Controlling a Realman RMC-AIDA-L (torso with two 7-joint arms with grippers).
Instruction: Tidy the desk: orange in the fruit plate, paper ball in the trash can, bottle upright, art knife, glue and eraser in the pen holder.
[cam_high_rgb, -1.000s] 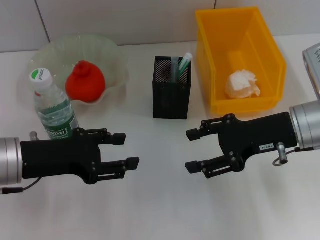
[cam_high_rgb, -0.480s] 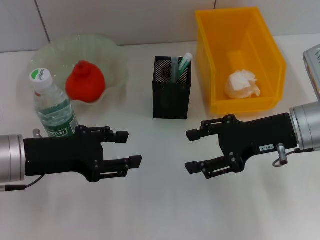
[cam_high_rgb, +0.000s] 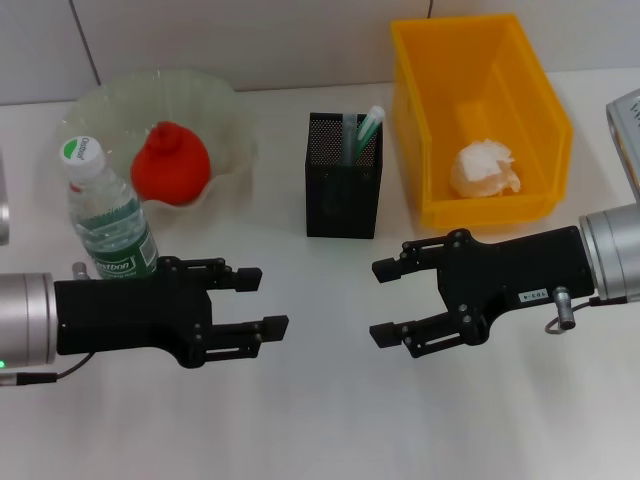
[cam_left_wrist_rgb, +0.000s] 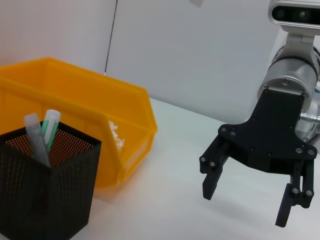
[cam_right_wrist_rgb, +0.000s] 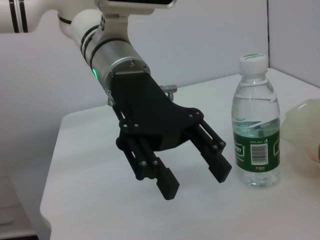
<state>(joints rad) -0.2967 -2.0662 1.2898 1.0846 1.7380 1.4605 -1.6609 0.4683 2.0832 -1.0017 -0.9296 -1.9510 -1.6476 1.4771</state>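
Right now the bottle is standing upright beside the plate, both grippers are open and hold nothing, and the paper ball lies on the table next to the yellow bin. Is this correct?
One thing is wrong: the paper ball lies inside the yellow bin, not on the table, as the head view shows. The rest holds: the bottle stands upright beside the plate, and the left gripper and right gripper are open and hold nothing.

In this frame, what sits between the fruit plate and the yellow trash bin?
In the head view, the black mesh pen holder, with items standing in it, sits on the desk between the fruit plate and the yellow trash bin, touching neither.
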